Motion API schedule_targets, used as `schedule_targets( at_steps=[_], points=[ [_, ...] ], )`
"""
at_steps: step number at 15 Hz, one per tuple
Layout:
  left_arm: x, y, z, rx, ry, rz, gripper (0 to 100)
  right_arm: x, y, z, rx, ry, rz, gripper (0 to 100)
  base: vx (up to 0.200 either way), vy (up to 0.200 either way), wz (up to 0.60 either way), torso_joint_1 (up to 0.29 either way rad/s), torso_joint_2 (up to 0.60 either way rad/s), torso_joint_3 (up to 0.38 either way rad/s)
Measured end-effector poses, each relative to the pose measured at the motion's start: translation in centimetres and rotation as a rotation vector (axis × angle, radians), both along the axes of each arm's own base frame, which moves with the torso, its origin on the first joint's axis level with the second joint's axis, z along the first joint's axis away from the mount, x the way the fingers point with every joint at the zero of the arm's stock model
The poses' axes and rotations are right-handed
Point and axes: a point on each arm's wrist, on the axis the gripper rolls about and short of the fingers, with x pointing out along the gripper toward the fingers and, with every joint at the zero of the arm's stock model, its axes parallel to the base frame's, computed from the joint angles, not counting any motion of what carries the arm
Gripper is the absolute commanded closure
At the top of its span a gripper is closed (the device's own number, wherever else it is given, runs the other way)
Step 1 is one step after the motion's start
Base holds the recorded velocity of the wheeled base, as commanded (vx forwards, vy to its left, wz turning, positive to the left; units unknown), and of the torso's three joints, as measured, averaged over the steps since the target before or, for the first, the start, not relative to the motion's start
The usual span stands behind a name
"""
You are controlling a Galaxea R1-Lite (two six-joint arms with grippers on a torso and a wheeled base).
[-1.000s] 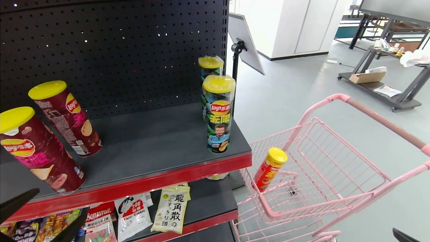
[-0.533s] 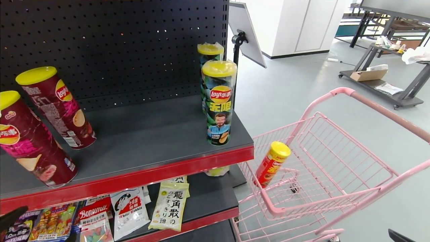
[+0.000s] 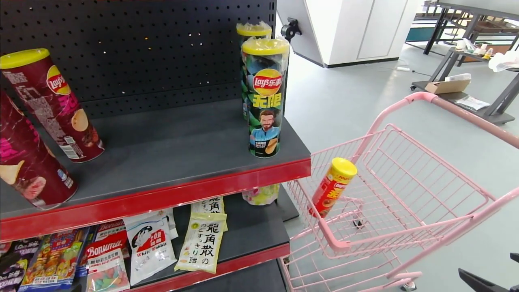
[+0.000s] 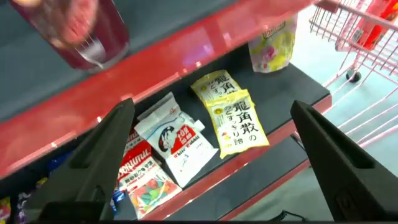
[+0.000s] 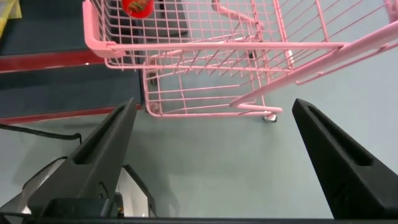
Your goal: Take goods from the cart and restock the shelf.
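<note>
step: pick not begun | red can [image 3: 333,187] leans in cart [image 3: 466,117] corner nearest shelf [image 3: 170,142] | left claw [image 4: 211,155] wide apart, empty, facing lower shelf edge | right claw [image 5: 214,155] wide apart, empty, outside cart rim | next: probably right claw over rim, around can

chip can [image 3: 333,187] in cart [image 3: 423,97] | cart right of shelf [image 3: 162,196]

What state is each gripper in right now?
Left gripper: open, holding nothing.
Right gripper: open, holding nothing.
</note>
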Motion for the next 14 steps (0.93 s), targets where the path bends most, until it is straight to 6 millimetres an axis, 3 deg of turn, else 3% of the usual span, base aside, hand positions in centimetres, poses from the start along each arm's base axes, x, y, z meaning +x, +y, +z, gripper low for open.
schedule_targets(
  at_steps=[4, 8, 11, 14],
  points=[
    [-0.1, 0.0, 0.1, -0.003, -0.011, 0.002, 0, 2.4, 0.2, 0.1, 0.021, 0.016, -0.009, 0, 0.0, 0.0, 0.0, -0.028, 0.09, 0.06],
    [-0.6, 0.2, -0.2, -0.026, -0.017, 0.021, 0, 8.2, 1.0, -0.4, 0.136, -0.029, -0.044, 0, 0.0, 0.0, 0.0, 0.0, 0.0, 0.0],
    [-1.2, 0.4, -0.3, -0.061, -0.003, 0.023, 0, 12.5, 2.9, -0.9, 0.195, -0.05, -0.002, 0, 0.0, 0.0, 0.0, 0.0, 0.0, 0.0],
    [-1.3, 0.4, -0.1, -0.069, 0.005, 0.016, 0, 15.1, 4.0, -2.5, 0.185, 0.01, 0.044, 0, 0.0, 0.0, 0.0, 0.0, 0.0, 0.0]
  ],
)
